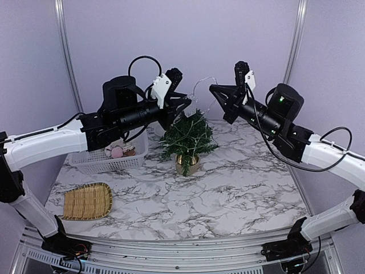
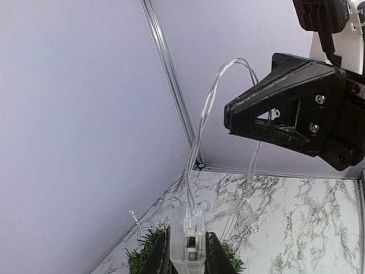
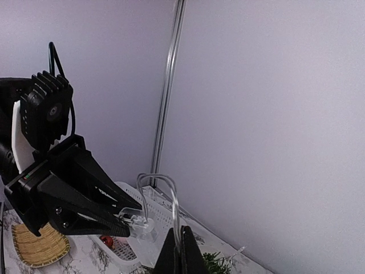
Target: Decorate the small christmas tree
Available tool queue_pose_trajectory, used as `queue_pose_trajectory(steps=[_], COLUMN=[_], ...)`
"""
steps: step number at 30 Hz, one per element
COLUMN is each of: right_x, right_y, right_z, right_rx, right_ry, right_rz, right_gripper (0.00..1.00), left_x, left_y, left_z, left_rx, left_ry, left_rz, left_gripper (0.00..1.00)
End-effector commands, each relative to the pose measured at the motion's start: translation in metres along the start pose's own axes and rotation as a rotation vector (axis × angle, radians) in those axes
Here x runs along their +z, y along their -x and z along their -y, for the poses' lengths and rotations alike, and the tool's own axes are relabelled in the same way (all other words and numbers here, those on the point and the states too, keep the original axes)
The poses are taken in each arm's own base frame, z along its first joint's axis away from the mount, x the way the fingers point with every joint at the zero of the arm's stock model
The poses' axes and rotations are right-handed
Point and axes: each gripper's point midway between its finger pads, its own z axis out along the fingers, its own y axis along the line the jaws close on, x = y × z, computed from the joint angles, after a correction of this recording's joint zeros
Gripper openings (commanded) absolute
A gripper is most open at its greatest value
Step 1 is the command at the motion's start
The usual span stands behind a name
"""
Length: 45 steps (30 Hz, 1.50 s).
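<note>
The small christmas tree [image 1: 188,136] stands upright in its round tan pot [image 1: 187,165] toward the back middle of the marble counter [image 1: 228,188]. Thin pale strands lie across its dark green branches. Both arms reach in above it, their tips meeting over the treetop without touching the needles.

The left claw [image 2: 188,245] is closed on a small clear plastic case [image 2: 188,228]. Its two black fingers [image 2: 162,257] press the case from either side, and the case stands upright between them. A clear wire [image 2: 201,131] rises from the top of the case, arcs up in a tall loop and comes down on the far side by the right claw [image 3: 181,234]. That claw has its jaws pressed together. In its own wrist view the wire drops straight into the fingertips, so it appears to be pinched there, though the strand is too thin to be sure. The two claws sit near each other, tips pointed toward one another, with the loop of wire standing up between them.

Left of the tree, a white slotted basket [image 1: 100,162] sits on the counter under the left arm, holding a few small pink and reddish pieces. Nearer the front left lies a shallow woven tray [image 1: 86,201].
</note>
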Motion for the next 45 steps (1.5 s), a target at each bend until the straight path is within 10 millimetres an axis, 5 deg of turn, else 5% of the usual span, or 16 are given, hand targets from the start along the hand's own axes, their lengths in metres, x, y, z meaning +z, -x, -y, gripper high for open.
queue_pose_trajectory(steps=[1, 14, 25, 34, 45], right_x=[-0.004, 0.006, 0.032, 0.045, 0.049], right_y=[0.002, -0.047, -0.106, -0.138, -0.15], right_z=[0.021, 0.079, 0.107, 0.113, 0.102], right_rx=[0.022, 0.063, 0.108, 0.153, 0.172], right_ry=[-0.087, -0.266, -0.323, -0.313, -0.249], right_rz=[0.006, -0.096, -0.188, -0.235, -0.255], right_gripper=[0.0, 0.0, 0.0, 0.09, 0.21], left_x=[0.004, 0.046, 0.063, 0.036, -0.014], left_y=[0.014, -0.026, -0.062, -0.078, -0.11], left_z=[-0.032, -0.101, -0.13, -0.137, -0.126], left_rx=[0.13, 0.229, 0.26, 0.271, 0.221], left_ry=[0.125, 0.329, 0.379, 0.433, 0.447], left_rz=[-0.039, -0.187, -0.27, -0.336, -0.417], left_gripper=[0.1, 0.06, 0.02, 0.01, 0.0])
